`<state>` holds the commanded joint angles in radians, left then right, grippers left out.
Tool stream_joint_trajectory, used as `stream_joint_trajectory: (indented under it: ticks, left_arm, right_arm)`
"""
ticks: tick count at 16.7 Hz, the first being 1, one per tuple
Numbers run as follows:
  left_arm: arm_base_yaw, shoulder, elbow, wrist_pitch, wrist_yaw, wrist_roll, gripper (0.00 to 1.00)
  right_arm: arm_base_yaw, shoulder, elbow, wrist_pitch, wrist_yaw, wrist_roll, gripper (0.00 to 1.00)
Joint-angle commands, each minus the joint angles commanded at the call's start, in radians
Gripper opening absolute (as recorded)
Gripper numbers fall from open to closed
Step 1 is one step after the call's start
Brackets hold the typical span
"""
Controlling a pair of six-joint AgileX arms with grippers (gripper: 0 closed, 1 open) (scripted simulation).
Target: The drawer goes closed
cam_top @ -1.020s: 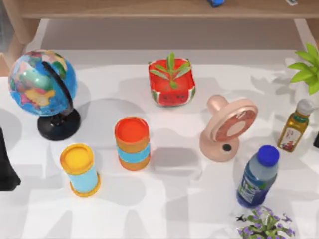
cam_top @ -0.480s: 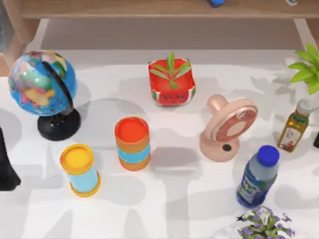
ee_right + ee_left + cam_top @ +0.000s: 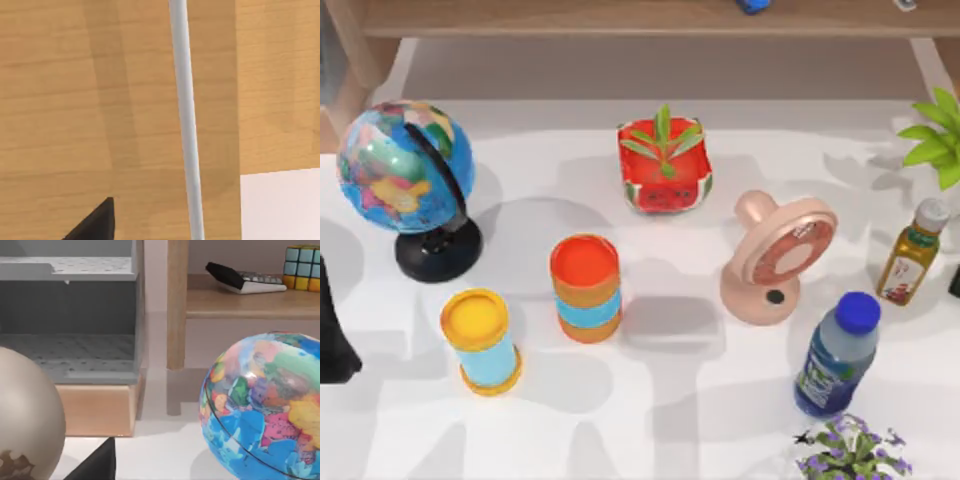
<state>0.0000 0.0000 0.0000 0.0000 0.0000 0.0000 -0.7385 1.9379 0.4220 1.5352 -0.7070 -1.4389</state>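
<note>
Drawer front [image 3: 125, 100] with its pale bar handle [image 3: 186, 125] sits close before the right tool, presumably lined up for a push; I cannot tell either tool's opening. Left arm idles by the globe [image 3: 405, 165] on the bench [image 3: 700, 400].

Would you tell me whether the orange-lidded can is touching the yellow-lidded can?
Apart. The top view shows bare white table between the orange-lidded can and the yellow-lidded can.

A globe [image 3: 405, 168] is seen at the surface's [image 3: 670, 400] left; two cans [image 3: 585, 287] mid-left, a watermelon planter [image 3: 664, 168] behind, a fan [image 3: 778, 258] and bottles [image 3: 838, 355] right.
</note>
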Motion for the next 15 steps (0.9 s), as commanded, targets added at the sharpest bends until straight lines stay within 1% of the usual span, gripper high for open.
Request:
stream_joint_trajectory:
  ticks: [2,4,10,15]
  left_arm:
    - [0.000,0.000,0.000,0.000,0.000,0.000,1.00]
    - [0.000,0.000,0.000,0.000,0.000,0.000,1.00]
    - [0.000,0.000,0.000,0.000,0.000,0.000,1.00]
    - [0.000,0.000,0.000,0.000,0.000,0.000,1.00]
  right_arm:
    - [-0.006,0.064,0.007,0.053,-0.006,-0.075,1.00]
    - [-0.009,0.095,0.012,0.077,-0.007,-0.110,1.00]
    - [-0.002,0.096,0.013,0.074,-0.004,-0.112,1.00]
    - [0.047,0.121,0.087,0.026,0.049,-0.114,1.00]
